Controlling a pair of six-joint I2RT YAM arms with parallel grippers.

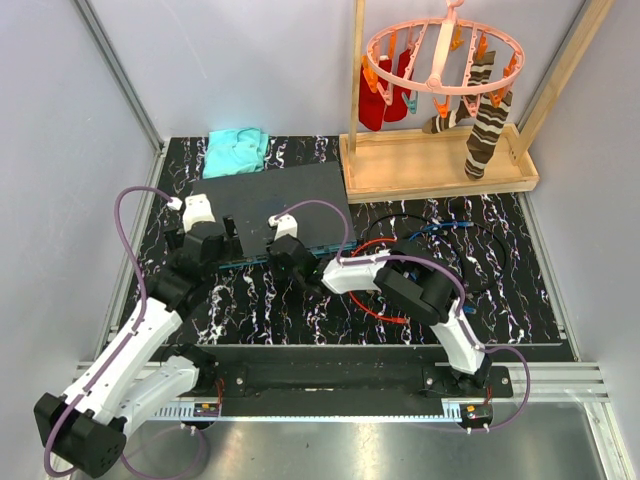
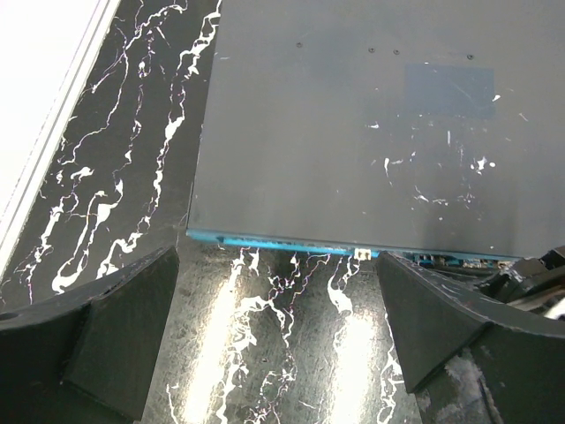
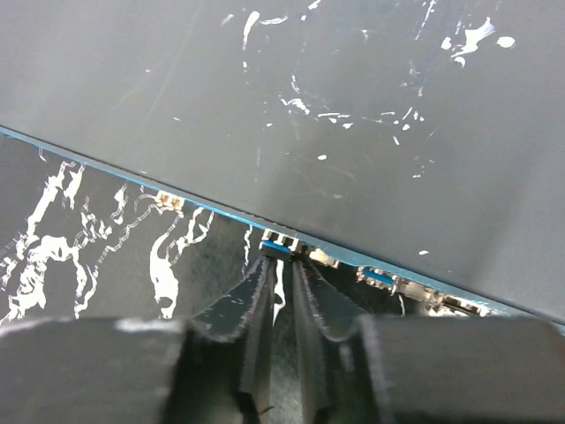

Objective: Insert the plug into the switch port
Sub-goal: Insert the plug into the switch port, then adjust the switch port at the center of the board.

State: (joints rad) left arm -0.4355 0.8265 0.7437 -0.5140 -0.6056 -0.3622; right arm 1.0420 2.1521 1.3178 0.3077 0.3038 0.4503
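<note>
While the switch (image 1: 300,195) is lying flat on the marbled table (image 1: 270,305), the right gripper (image 3: 281,263) is resting its tips at the blue plug (image 3: 275,247) in the teal port edge. Its fingers are standing slightly parted, and a grip cannot be confirmed. The left gripper (image 2: 275,265) is hovering fully spread above that edge, near its left end.

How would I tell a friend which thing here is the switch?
Find the black marbled table. At its back left, just in front of a folded teal cloth, lies the switch. It is the only large flat dark grey box, with a thin teal-blue near edge.
</note>
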